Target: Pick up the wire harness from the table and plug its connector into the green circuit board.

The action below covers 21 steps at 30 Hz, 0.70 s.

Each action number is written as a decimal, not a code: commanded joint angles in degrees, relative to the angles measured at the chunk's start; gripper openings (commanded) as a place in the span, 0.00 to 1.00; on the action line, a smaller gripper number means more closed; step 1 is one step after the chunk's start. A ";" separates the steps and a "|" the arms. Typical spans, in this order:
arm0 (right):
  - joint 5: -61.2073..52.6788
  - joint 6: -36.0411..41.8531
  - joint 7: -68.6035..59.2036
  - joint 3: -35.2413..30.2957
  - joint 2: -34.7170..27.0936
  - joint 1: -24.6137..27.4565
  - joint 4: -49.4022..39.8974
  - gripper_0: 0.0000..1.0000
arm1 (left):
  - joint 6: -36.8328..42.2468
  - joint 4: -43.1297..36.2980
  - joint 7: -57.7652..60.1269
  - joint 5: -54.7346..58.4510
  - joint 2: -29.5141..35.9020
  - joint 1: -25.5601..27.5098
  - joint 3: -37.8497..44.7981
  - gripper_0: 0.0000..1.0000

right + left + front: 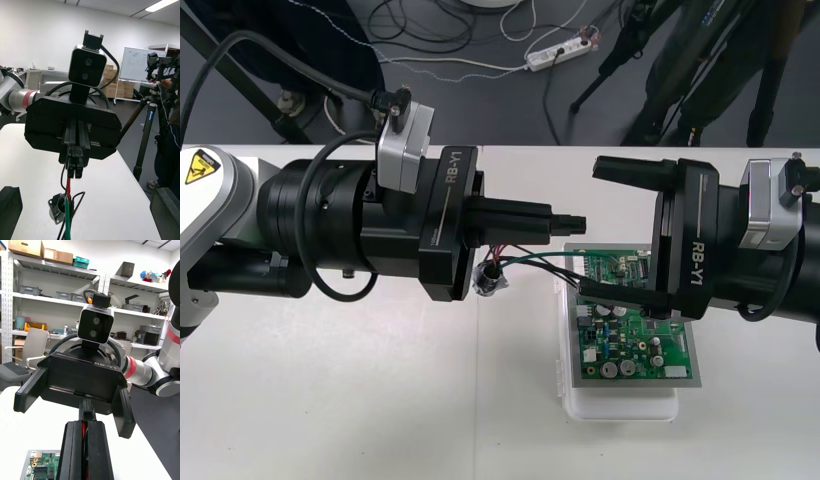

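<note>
Three light, limp wires dangle from the left gripper, clenched on them; the right gripper gapes over the board. Gripping at the connector, as it does now, likely steadies them.

Left gripper, a black block, is bearing white "RB-Y1" lettering and carrying a silver wrist camera that is trailing a thick black cable; a yellow triangular warning label is showing on the white link. Right gripper is wearing matching lettering, its silver arm displaying a red ring.
</note>
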 commanded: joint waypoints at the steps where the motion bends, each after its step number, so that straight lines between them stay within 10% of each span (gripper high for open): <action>1: -0.11 -1.29 -5.24 -2.20 -2.55 0.66 -0.28 1.00 | 1.36 -1.32 -4.04 2.14 3.63 -1.06 -0.61 0.00; 21: 9.29 -17.37 -23.96 -11.34 -4.75 -0.83 -2.30 1.00 | -11.30 5.19 -6.85 6.53 7.41 2.99 6.24 0.00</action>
